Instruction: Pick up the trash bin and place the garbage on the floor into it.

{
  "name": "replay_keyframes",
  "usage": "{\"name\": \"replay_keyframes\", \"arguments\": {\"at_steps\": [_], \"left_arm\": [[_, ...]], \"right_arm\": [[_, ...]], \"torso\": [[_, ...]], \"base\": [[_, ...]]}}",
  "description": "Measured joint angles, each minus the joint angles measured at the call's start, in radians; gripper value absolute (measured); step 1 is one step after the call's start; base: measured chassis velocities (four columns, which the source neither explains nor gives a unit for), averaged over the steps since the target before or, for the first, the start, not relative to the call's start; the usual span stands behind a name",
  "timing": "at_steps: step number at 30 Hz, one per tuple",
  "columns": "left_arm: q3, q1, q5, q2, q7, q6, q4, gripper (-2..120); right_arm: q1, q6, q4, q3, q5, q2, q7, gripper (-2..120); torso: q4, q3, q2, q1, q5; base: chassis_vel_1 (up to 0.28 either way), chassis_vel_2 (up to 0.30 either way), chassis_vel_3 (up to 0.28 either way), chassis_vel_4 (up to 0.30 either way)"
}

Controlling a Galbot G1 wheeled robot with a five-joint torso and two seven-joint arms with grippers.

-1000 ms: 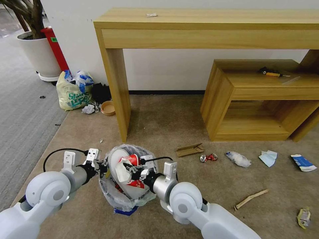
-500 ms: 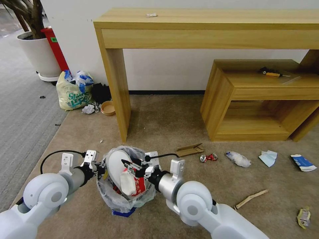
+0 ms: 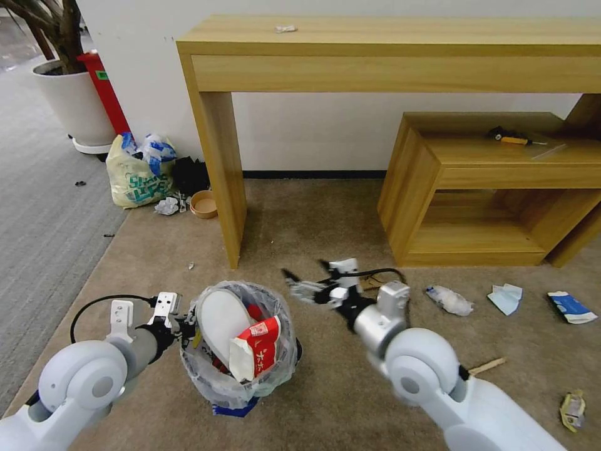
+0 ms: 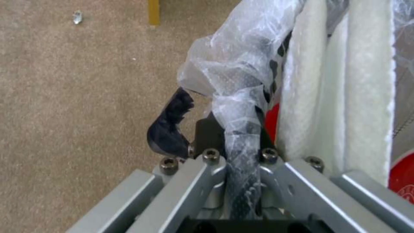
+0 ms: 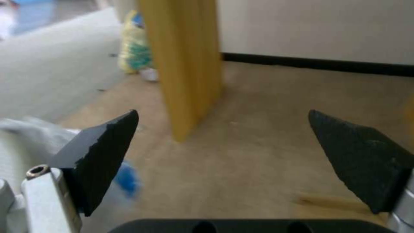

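The trash bin [image 3: 241, 376], lined with a crinkly clear bag, hangs from my left gripper [image 3: 185, 326], which is shut on its rim [image 4: 241, 152]. A white slipper [image 3: 219, 319] and a red-and-white wrapper [image 3: 260, 351] stick out of it. My right gripper [image 3: 307, 285] hovers open and empty to the right of the bin, its fingertips [image 5: 116, 136] wide apart. More garbage lies on the carpet to the right: clear plastic [image 3: 449, 299], a pale-blue tissue [image 3: 504, 297], a blue-white packet [image 3: 571, 307], a wood stick [image 3: 487, 365] and a crumpled wrapper [image 3: 573, 410].
A tall wooden table [image 3: 388, 44] stands ahead, its leg [image 3: 225, 188] just beyond the bin. A low wooden shelf [image 3: 494, 181] is at the right. By the wall at the left sit a yellowish shopping bag [image 3: 134, 172], a brown bowl [image 3: 203, 203], a red bin [image 3: 103, 88] and a plant pot [image 3: 75, 100].
My right gripper has let go of the red-and-white wrapper in the bin, lifted out and swung right, open and empty. The left gripper and bin have shifted slightly nearer.
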Motion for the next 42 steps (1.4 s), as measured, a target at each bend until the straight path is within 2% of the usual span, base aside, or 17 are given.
{"name": "replay_keyframes", "arguments": {"at_steps": [1,2,10,19,30,34,35,38,39,40,42], "left_arm": [[-0.012,0.015,0.0,-0.003,0.0,0.0,-0.01,0],[-0.015,0.021,0.001,-0.005,0.0,0.0,-0.016,0],[-0.005,0.023,-0.005,0.001,-0.006,0.0,-0.042,0],[0.0,0.037,-0.02,0.028,-0.017,0.0,-0.071,0],[0.014,0.036,-0.019,0.028,-0.019,0.0,-0.078,0],[0.016,0.037,-0.016,0.023,-0.019,0.0,-0.078,0],[0.016,0.037,-0.015,0.02,-0.018,0.0,-0.08,0],[0.017,0.038,-0.013,0.015,-0.017,0.0,-0.08,0],[0.017,0.039,-0.011,0.013,-0.014,0.0,-0.082,0],[0.017,0.039,-0.011,0.013,-0.014,0.0,-0.082,0],[0.019,0.04,-0.008,0.009,-0.014,0.0,-0.082,0]], "right_arm": [[-0.086,0.012,0.0,0.092,-0.042,0.004,-0.051,100],[-0.133,0.024,0.0,0.142,-0.067,0.007,-0.08,100],[-0.259,0.051,0.003,0.264,-0.102,0.042,-0.135,100],[-0.306,0.076,-0.007,0.305,-0.128,0.069,-0.159,100],[-0.362,0.119,-0.046,0.325,-0.158,0.121,-0.162,100],[-0.381,0.131,-0.063,0.341,-0.166,0.129,-0.167,100],[-0.397,0.144,-0.086,0.35,-0.174,0.145,-0.16,100],[-0.418,0.145,-0.136,0.359,-0.171,0.183,-0.117,100],[-0.426,0.122,-0.179,0.357,-0.147,0.215,-0.048,100],[-0.426,0.122,-0.179,0.357,-0.147,0.215,-0.048,100],[-0.428,0.08,-0.246,0.356,-0.101,0.257,0.03,100]], "torso": [[0.0,0.0,0.0,0.0,0.0],[0.0,0.0,0.0,0.0,-0.0001],[0.0,0.0,0.0,0.0,-0.0003],[0.0001,0.0,0.0,0.0,-0.0003],[-0.0001,0.0,0.0,0.0,0.0003],[-0.0001,0.0,0.0,0.0,-0.001],[0.0001,0.0,0.0,0.0,0.0002],[-0.0002,0.0,0.0,0.0,-0.0004],[0.0,0.0,0.0,0.0,0.0006],[0.0,0.0,0.0,0.0,0.0006],[-0.0005,0.0,0.0,0.0,-0.0007]], "base": [[0.0,0.0,0.0,0.0],[0.0,0.0,0.0,0.0],[0.0,0.0,0.0,0.0],[-0.062,-0.058,0.068,0.057],[-0.232,-0.213,0.223,0.222],[-0.266,-0.28,0.26,0.269],[-0.266,-0.267,0.243,0.257],[-0.212,-0.273,0.229,0.232],[-0.157,-0.173,0.124,0.153],[-0.157,-0.173,0.124,0.153],[-0.076,-0.126,0.074,0.102]]}}
